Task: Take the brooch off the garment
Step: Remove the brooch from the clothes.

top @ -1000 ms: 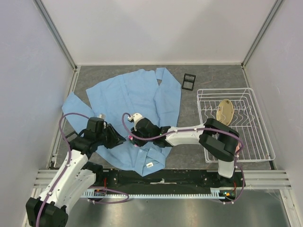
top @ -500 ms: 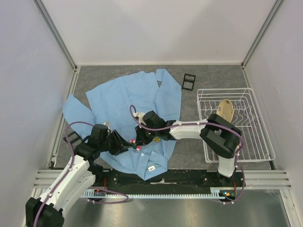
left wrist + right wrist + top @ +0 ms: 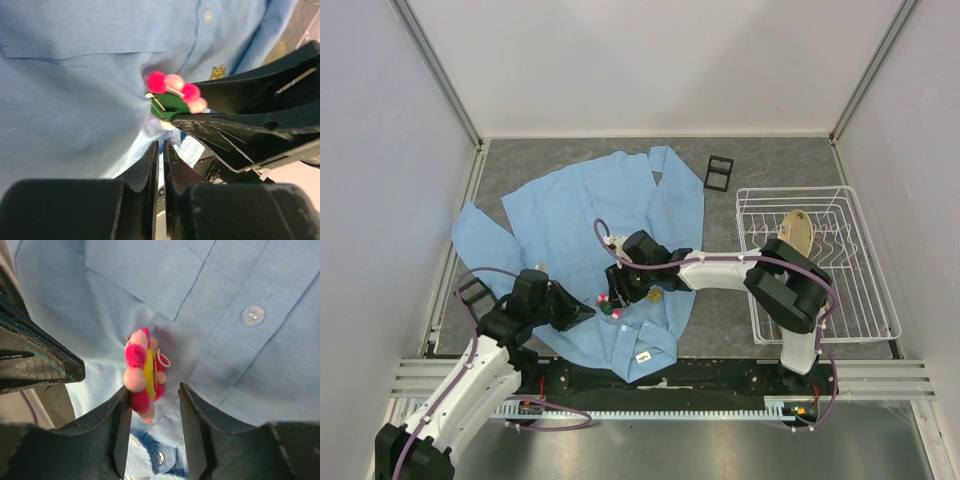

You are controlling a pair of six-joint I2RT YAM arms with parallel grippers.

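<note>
**Down on the grey table (image 3: pixel 770 160), nose to nose**

Close to my bases lies the collar of the big light blue button-up shirt (image 3: pixel 570 210), with its small white neck label (image 3: pixel 642 354) facing up. Just past the collar, my left pincer (image 3: pixel 161 146) points at the cloth. Its two black fingers are almost together, with only a thin crack between them. I cannot tell if they nip any cloth.

Right in front of it sits the small round flower pin with fluffy pink petals and a yellow middle (image 3: pixel 141 375). It stands on its edge against the shirt front, near the pocket, and the cloth is bunched up around it. I cannot tell if it is pinned on.

My right pincer (image 3: pixel 155 390) points at it from the other side. Its fingers stand apart. The pin leans on one finger, and the other finger does not touch it.

Just beside them, a small dull gold emblem (image 3: pixel 217 72) sits on the shirt. Farther off to the right stands a white wire rack (image 3: pixel 820 195) with a tan oval thing (image 3: pixel 796 236) in it. At the far side lies a small black frame (image 3: pixel 718 172).
</note>
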